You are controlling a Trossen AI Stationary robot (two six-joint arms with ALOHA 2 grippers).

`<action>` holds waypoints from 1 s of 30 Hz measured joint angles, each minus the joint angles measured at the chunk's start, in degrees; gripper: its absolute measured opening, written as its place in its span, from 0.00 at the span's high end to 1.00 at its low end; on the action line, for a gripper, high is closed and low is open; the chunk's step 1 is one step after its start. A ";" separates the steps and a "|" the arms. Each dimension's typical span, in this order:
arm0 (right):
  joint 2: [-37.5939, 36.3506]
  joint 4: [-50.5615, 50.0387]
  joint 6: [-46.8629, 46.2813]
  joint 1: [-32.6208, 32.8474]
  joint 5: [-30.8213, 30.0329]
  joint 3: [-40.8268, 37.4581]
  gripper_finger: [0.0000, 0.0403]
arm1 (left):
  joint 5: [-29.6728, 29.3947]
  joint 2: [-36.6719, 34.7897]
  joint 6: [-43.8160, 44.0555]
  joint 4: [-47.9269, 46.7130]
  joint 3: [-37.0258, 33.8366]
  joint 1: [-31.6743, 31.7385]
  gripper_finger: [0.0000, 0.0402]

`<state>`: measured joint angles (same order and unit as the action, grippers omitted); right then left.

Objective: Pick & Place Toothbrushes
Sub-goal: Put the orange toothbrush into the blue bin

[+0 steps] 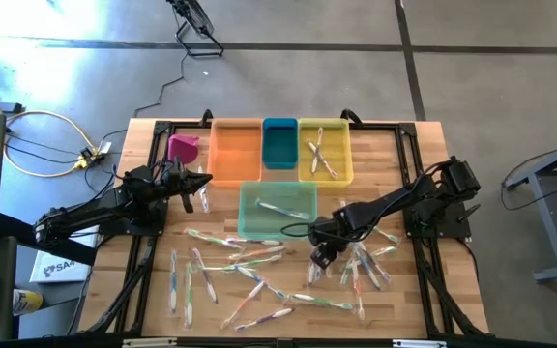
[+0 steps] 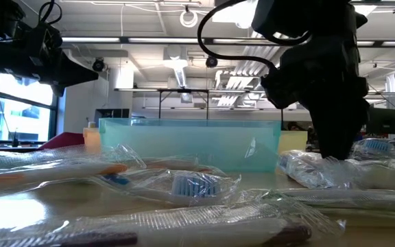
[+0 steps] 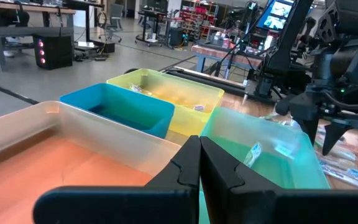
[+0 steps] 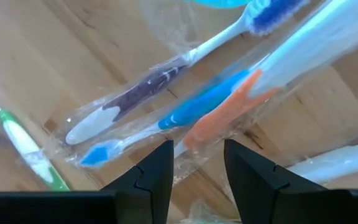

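The job is looking barely under way; two toothbrushes are lying crossed in the yellow bin (image 1: 325, 150) at the far right, one or two are sitting in the green bin (image 1: 277, 209) nearer the middle, while the orange bin (image 1: 235, 150) and blue bin (image 1: 279, 143) are showing nothing inside; most of the toothbrushes (image 1: 249, 271), each in a clear wrapper, are still lying scattered over the near half of the table (image 1: 395, 155), from the left edge to the right.

The right gripper (image 4: 197, 165) is reaching down over the right-hand heap, just near of the green bin; its fingers are standing apart and gripping nothing, straddling a wrapped pair with blue and orange handles (image 4: 216, 109); by the look of it, it is lining up a pick.

The left gripper (image 3: 199, 163) is waiting at the far left, beside the orange bin, fingers pressed together and empty.
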<state>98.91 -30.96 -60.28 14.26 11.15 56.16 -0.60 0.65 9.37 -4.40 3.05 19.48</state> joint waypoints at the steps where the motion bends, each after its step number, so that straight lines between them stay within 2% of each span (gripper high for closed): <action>1: 0.00 0.00 -0.26 0.00 -0.71 0.00 0.67 | 0.00 0.01 -0.01 0.00 0.00 0.00 1.00; 14: 0.60 -0.49 -1.45 0.00 -6.71 0.03 0.67 | 0.02 0.01 0.15 0.00 0.00 0.01 1.00; 21: 3.79 -1.81 -1.27 -0.02 -6.62 0.34 0.73 | 0.08 0.02 0.22 0.00 0.00 -0.02 1.00; 30: 3.85 -2.10 -1.02 -0.04 -6.68 0.17 0.83 | 0.32 0.02 0.22 0.00 0.00 -0.02 1.00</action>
<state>102.76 -33.06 -61.30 14.22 4.47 56.34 -0.28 0.67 9.58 -4.40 3.05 19.46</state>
